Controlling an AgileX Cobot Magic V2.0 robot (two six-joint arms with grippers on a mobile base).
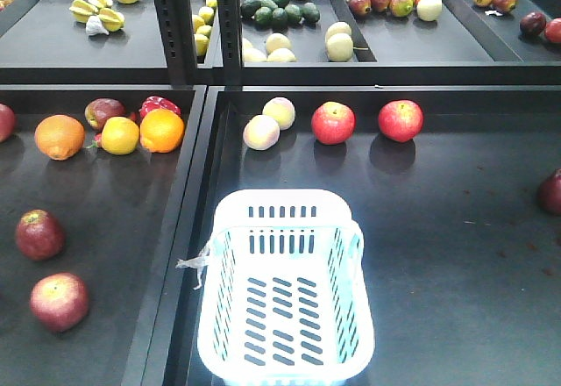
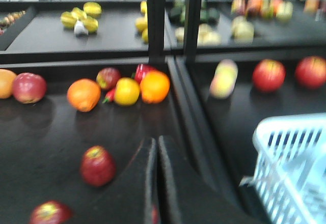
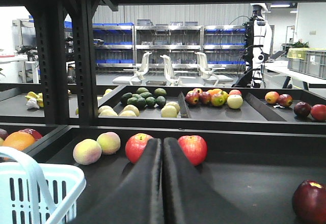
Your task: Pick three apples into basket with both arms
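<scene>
Basket (image 1: 285, 200) at 6 o'clock of front view, on right tray (image 1: 456, 254). Two red apples (image 1: 333, 123) (image 1: 400, 120) at 12 o'clock from it; two dark apples (image 1: 39, 234) (image 1: 59, 301) at 9 o'clock, left tray (image 1: 114, 210). Left jaws pressed together, gripping nothing; right jaws likewise.

Left in the front view, a yellow fruit (image 1: 120, 135) lies between two oranges (image 1: 60, 136). Two pale peaches (image 1: 261, 132) touch near the centre. Along the top sit dark green avocados (image 1: 280, 4) and yellow starfruit (image 1: 96, 10).
</scene>
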